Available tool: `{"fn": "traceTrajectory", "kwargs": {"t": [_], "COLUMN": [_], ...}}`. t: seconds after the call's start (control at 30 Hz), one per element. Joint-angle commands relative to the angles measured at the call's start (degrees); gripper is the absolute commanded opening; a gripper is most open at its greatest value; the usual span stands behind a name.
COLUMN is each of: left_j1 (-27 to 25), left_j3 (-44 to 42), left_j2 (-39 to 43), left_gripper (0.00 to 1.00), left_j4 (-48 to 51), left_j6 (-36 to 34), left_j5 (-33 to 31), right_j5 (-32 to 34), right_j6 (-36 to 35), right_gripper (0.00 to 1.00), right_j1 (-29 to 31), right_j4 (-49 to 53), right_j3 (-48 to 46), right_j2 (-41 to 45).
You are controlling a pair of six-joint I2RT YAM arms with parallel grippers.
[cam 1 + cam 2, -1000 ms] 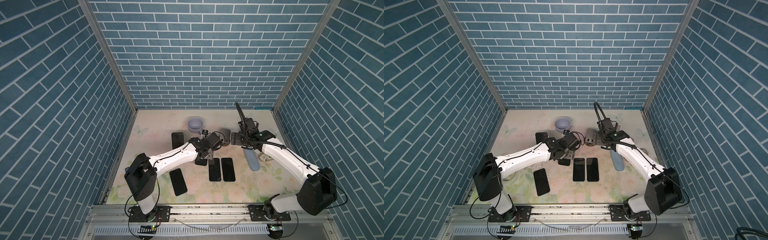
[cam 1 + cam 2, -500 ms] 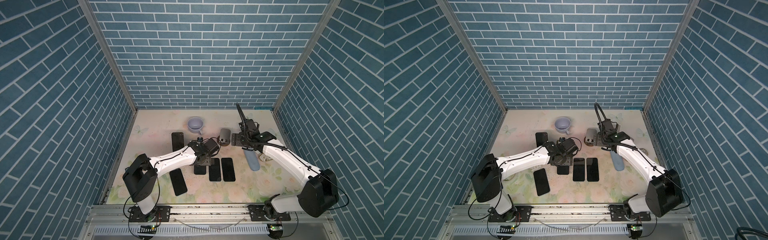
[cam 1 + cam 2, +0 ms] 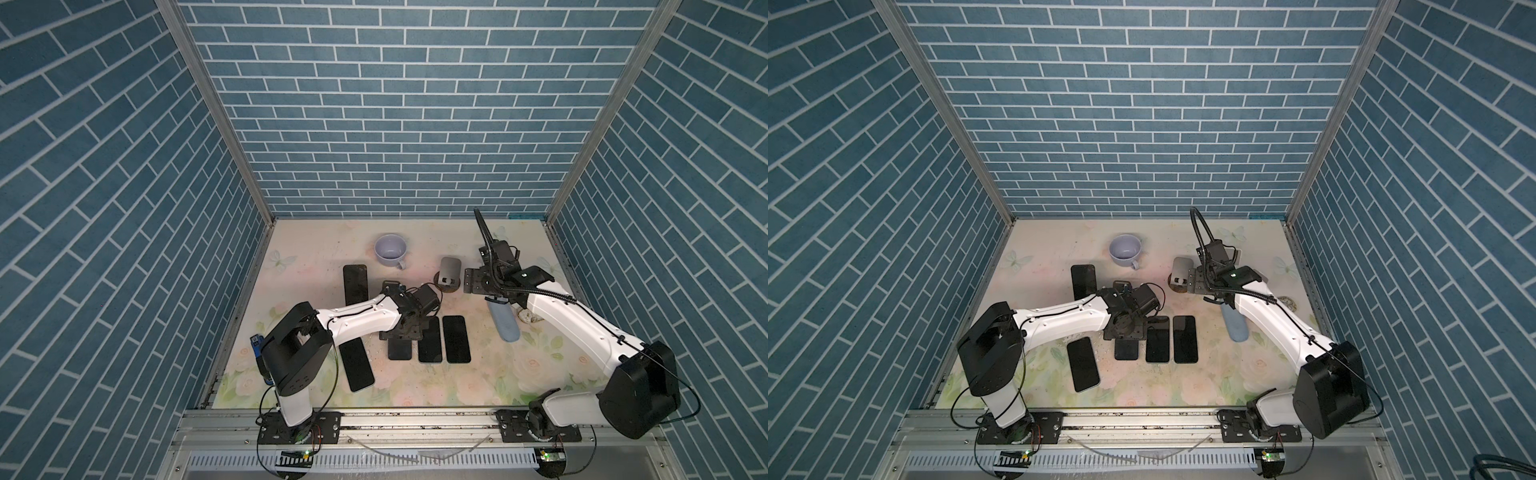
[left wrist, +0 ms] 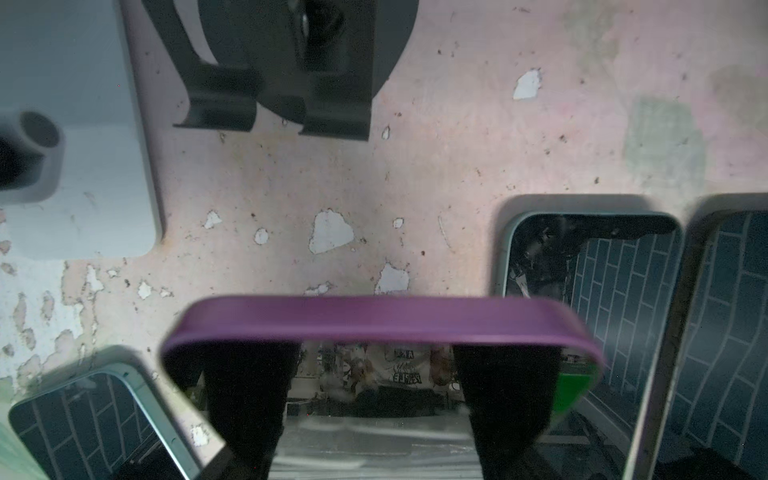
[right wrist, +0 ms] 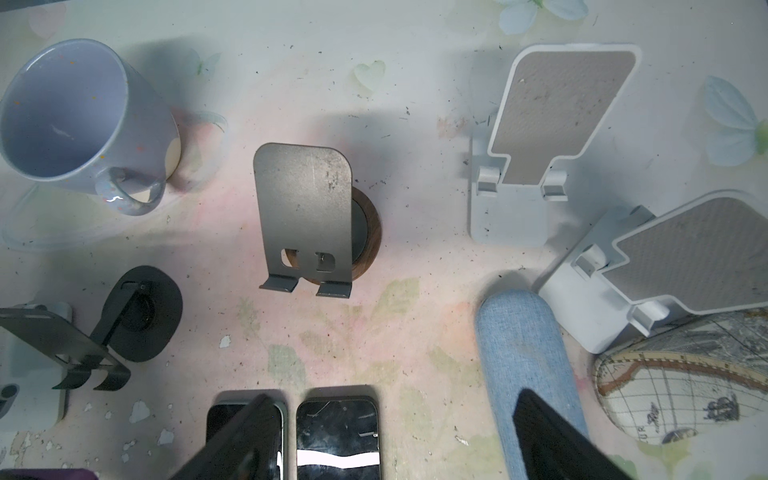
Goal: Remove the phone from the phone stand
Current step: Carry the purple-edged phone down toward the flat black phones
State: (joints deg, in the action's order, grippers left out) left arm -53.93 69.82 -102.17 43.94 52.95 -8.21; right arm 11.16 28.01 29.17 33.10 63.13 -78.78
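While the left claw (image 4: 376, 353) grips the purple phone (image 4: 374, 320), the right claw (image 5: 395, 397) is wide open, holding nothing.

Looking down from high over the front edge in both top views, whole bench (image 3: 316, 249) (image 3: 1050, 249) in frame. Close over it at the left wrist, higher at the right, both facing down and sharing the black stand (image 4: 291, 50) (image 5: 141, 316).

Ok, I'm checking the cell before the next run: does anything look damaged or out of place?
Yes. The floral table cover is worn: white patches where its print has flaked off, near the black stand, plus dark specks. One phone lies slanted, apart from the straight row of phones. Nothing spilled.
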Motion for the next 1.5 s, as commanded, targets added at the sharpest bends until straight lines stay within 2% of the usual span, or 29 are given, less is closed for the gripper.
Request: {"fn": "traceTrajectory", "kwargs": {"t": [0.0,1.03,1.47], "left_j1": [-0.30,-0.03,-0.03], "left_j3": [0.70,2.60,2.56], "left_j2": [-1.44,-9.83,-10.64], "left_gripper": [0.61,0.64,0.71], "left_j4": [0.82,-1.40,-0.37], "left_j6": [-0.25,-1.43,-1.15], "left_j5": [0.29,4.16,4.21], "right_j5": [0.44,-0.05,0.00], "right_j6": [-0.59,-2.26,-2.33], "right_gripper": [0.91,0.91,0.91], "right_j1": [-0.43,-1.44,-1.83], "right_j4": [-0.63,-1.29,-1.69], "right_j3": [-1.79,-1.78,-2.72], "right_j2": [1.61,0.74,1.09]}}
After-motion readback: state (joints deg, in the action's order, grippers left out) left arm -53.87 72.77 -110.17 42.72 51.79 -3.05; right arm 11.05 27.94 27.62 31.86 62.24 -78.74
